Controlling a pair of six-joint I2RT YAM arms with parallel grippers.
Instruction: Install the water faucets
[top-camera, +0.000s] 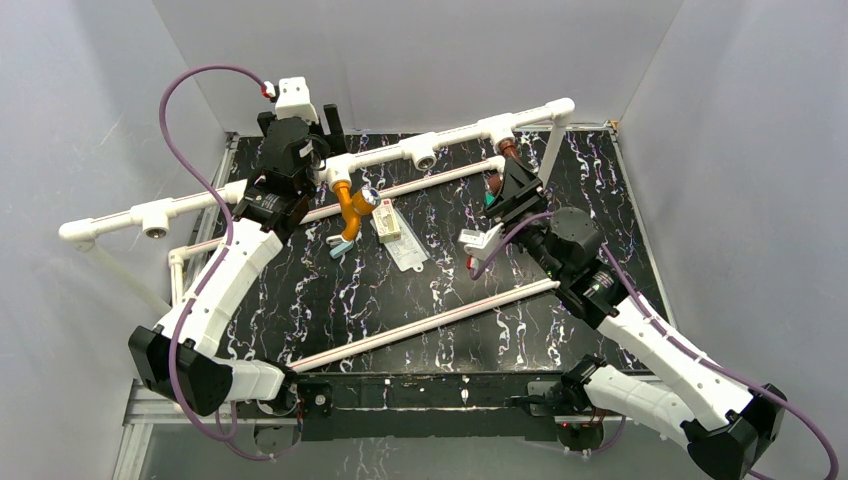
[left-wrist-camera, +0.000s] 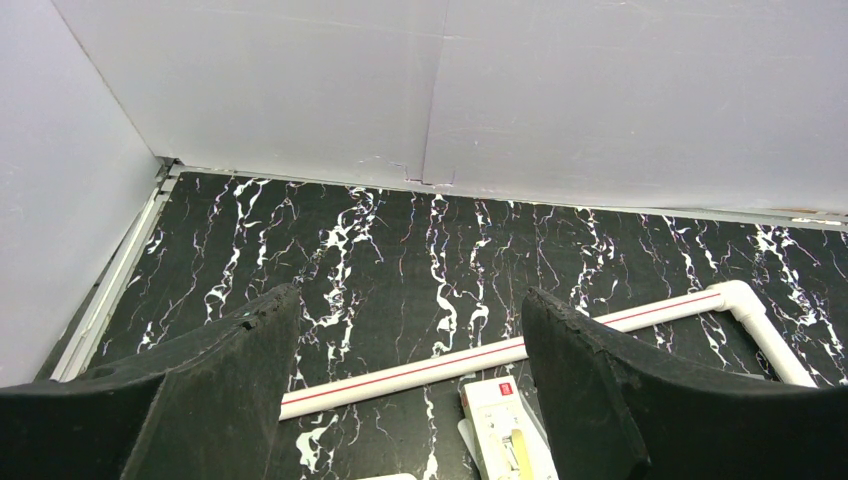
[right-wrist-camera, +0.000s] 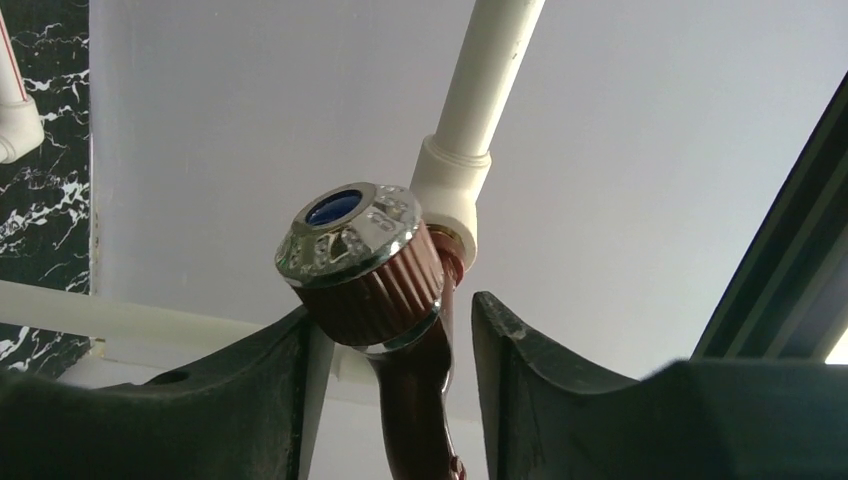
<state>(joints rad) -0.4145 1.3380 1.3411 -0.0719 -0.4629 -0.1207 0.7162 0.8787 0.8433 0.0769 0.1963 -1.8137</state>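
So the white rail (top-camera: 460, 135) with the tees runs across the back of the bench (top-camera: 440, 290), and both faucets are up on it. The orange faucet (top-camera: 350, 205) hangs off the second tee from the rail's left end, top end against the socket and spout pointing down at the bench, with its silvery knob (top-camera: 370, 197) sticking out on the side towards the middle of the rail. The brown faucet (top-camera: 503, 150) is at the tee (right-wrist-camera: 450, 190) nearest the rail's right end. In the right wrist view its neck runs straight into that socket, and its ribbed handle with the silvery, blue-centred cap points at the camera. The right pincer (right-wrist-camera: 395, 315) sits just below the rail there with the brown faucet between its fingers (right-wrist-camera: 250, 400). One finger looks to be touching the side of the handle, but there's a visible sliver of wall between the other finger and the spout, so it's straddling the faucet rather than clamped on it. The left pincer (left-wrist-camera: 410, 300) is up by the rail just left of the orange faucet, spread wide with nothing in it. Through the gap you only see bench, a thin pipe (left-wrist-camera: 500, 350) with a red stripe and a white card (left-wrist-camera: 505, 420), both lying on the near side of the rail.
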